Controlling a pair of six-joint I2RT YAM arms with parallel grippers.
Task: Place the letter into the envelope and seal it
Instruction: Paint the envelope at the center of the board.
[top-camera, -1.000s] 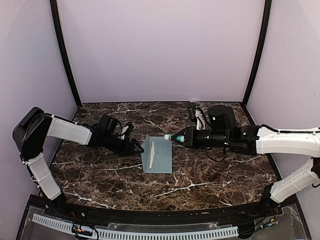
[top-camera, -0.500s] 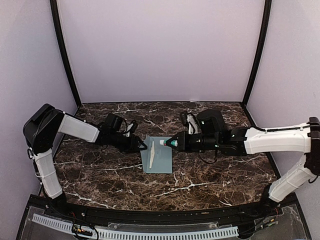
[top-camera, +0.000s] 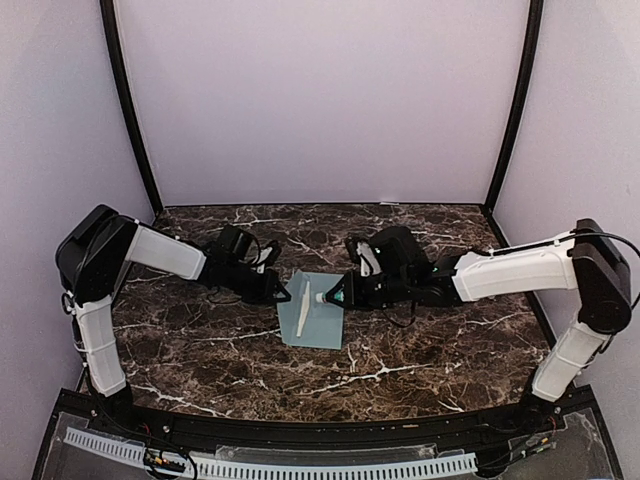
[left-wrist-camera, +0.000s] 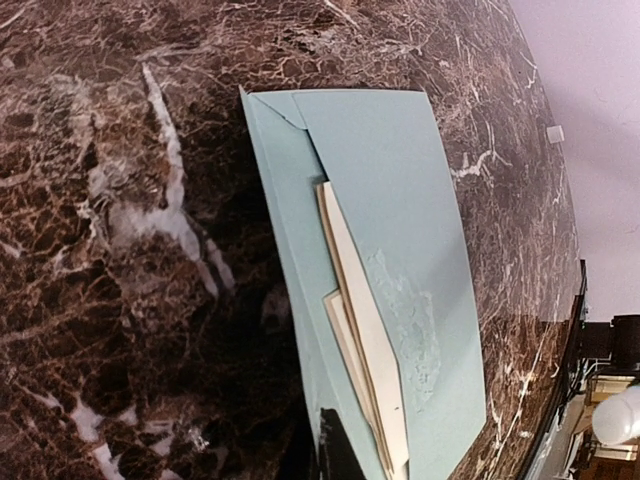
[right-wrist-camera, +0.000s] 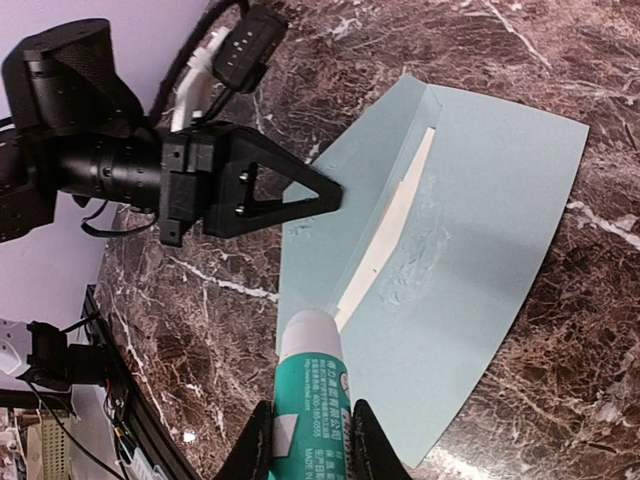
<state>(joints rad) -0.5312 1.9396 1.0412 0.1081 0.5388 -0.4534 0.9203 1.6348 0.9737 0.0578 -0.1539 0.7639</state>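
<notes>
The pale teal envelope (top-camera: 325, 322) (left-wrist-camera: 390, 170) (right-wrist-camera: 480, 230) lies in the middle of the marble table, its flap raised along the left side. The cream letter (left-wrist-camera: 365, 320) (right-wrist-camera: 385, 240) sits in the mouth under the flap. A glue smear (right-wrist-camera: 415, 260) marks the envelope's body. My left gripper (top-camera: 282, 296) (left-wrist-camera: 335, 455) (right-wrist-camera: 325, 195) is shut, its tip at the flap's left edge, and appears to pinch it. My right gripper (top-camera: 340, 297) (right-wrist-camera: 310, 412) is shut on a green-and-white glue stick (top-camera: 328, 297) (right-wrist-camera: 315, 375), whose white tip points at the flap.
The dark marble table (top-camera: 400, 360) is walled by purple panels and black corner posts (top-camera: 128, 110). Both arms reach in low from either side and meet over the envelope. A black rail (top-camera: 300, 435) runs along the near edge.
My left gripper has shifted right to the flap and gone from open to shut. The right arm has carried the glue stick leftward over the envelope.
</notes>
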